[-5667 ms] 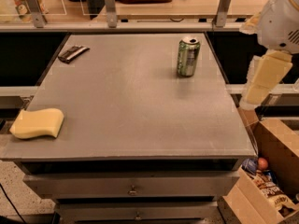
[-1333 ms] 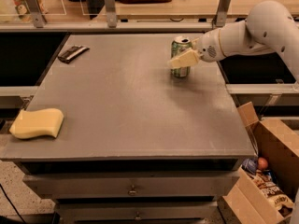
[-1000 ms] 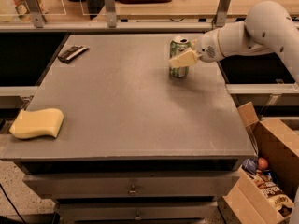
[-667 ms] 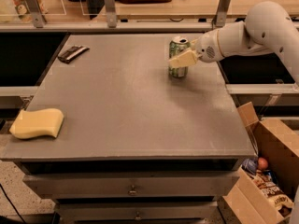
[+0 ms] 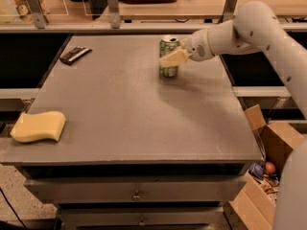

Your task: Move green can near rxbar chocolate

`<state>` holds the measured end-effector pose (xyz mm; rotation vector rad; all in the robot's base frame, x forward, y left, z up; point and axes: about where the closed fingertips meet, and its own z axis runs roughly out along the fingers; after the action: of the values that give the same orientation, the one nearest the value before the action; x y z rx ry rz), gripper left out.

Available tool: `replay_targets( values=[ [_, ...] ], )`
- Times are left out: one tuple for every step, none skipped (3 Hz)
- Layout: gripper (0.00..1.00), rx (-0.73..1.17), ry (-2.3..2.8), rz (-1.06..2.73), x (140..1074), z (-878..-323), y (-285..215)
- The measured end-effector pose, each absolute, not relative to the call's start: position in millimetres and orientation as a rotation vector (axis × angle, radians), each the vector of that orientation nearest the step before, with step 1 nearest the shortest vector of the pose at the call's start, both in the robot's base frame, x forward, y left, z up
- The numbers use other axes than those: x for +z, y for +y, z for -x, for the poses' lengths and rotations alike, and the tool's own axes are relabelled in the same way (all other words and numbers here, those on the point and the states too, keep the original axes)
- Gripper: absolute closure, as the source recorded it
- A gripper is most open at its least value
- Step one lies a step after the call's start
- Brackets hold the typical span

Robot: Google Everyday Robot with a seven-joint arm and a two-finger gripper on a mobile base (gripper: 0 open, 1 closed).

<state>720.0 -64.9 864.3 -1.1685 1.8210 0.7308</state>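
Note:
The green can [image 5: 168, 46] stands upright at the far middle of the grey table [image 5: 144, 128]. My gripper [image 5: 172, 57] reaches in from the right and is shut on the can; one pale finger [image 5: 173, 58] lies across the can's front. The rxbar chocolate [image 5: 75, 54], a flat dark bar, lies at the table's far left corner, well to the left of the can.
A yellow sponge [image 5: 38, 126] lies at the table's near left edge. An open cardboard box [image 5: 268, 162] with small items stands on the floor to the right. A rail with metal posts [image 5: 112, 6] runs behind the table.
My gripper closed around the can from the right and has shifted a little to the left with it. The bar and the sponge have not moved.

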Motion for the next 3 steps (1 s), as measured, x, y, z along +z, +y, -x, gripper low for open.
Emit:
replay_targets(
  values=[
    [1.0, 0.809, 1.717, 1.248, 873.5, -734.2, -4.3],
    [1.0, 0.873, 1.617, 1.319, 882.2, -744.0, 53.0],
    [1.0, 0.877, 1.541, 1.38, 890.9, -749.7, 99.3]
  ],
)
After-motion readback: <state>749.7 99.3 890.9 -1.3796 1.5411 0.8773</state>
